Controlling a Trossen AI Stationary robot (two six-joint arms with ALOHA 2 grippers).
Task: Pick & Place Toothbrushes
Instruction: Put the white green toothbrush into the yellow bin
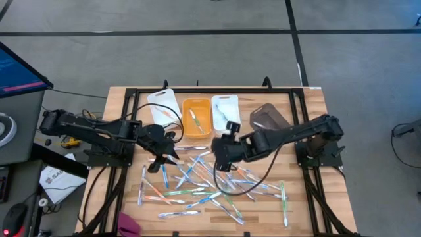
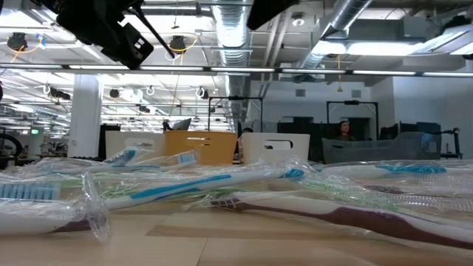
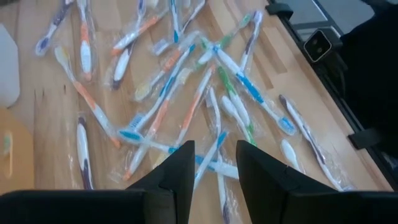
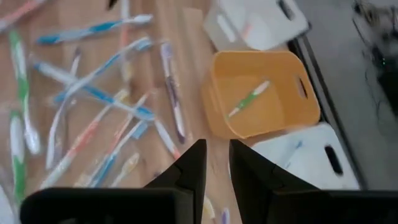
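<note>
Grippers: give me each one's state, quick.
Left gripper: open, empty, above the toothbrushes.
Right gripper: open narrowly, empty, near the orange bin.

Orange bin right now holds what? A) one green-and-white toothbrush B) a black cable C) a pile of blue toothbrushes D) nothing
A: the right wrist view shows a single green-and-white toothbrush lying on the floor of the orange bin, with nothing else in it.

An open-plan industrial lab: exposed ceiling ducts (image 2: 347, 22), strip lights, desks and a seated person (image 2: 344, 131) behind.
</note>
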